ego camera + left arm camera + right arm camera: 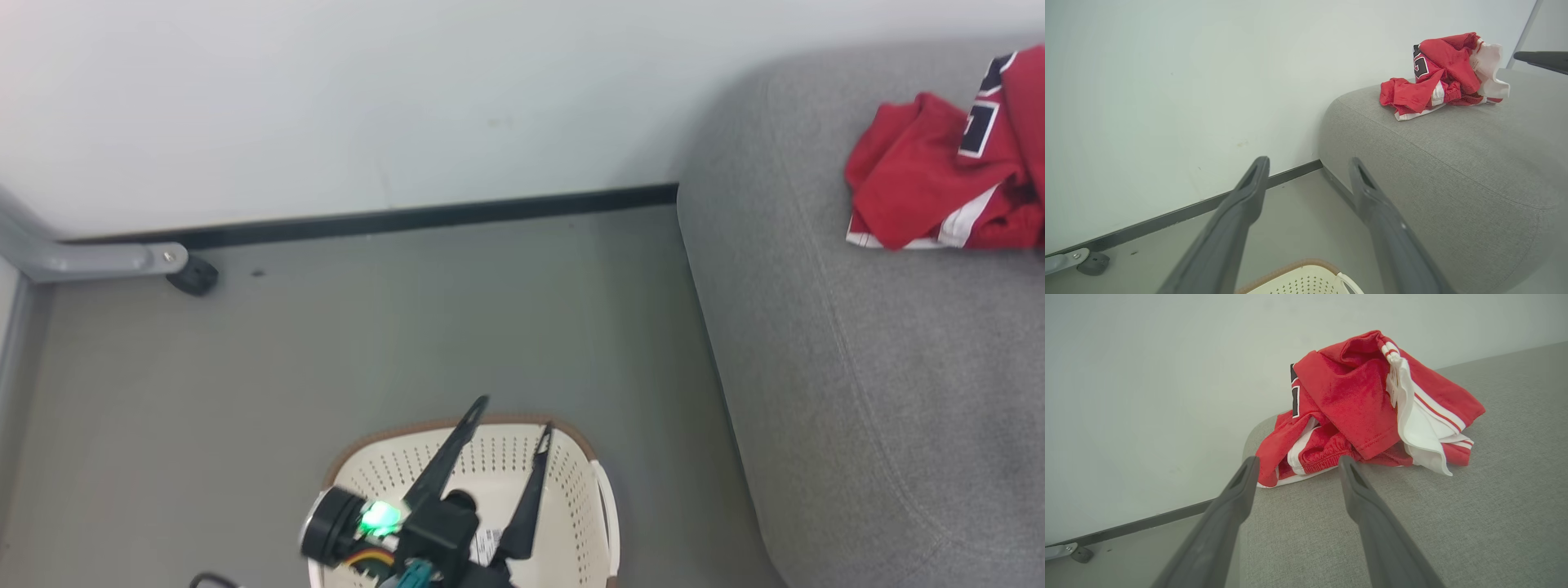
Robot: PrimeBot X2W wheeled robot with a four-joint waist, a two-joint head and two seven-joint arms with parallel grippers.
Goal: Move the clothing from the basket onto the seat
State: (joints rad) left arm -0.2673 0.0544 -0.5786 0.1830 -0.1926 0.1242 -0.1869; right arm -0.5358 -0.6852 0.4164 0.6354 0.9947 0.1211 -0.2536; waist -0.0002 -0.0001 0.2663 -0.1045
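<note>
Where the clothing (951,175) sat: bunched in a red-and-white heap on the grey seat (857,367), up by the edge nearest the wall, with a bit of black lettering peeking out.
Basket (584,490): down on the floor just beside the seat, well apart from the heap.
Left gripper (514,413): hung right over the basket, fingers spread apart, nothing between them.
Right gripper (1297,461): over the seat, fingers apart too, tips just short of the heap, holding nothing.
</note>
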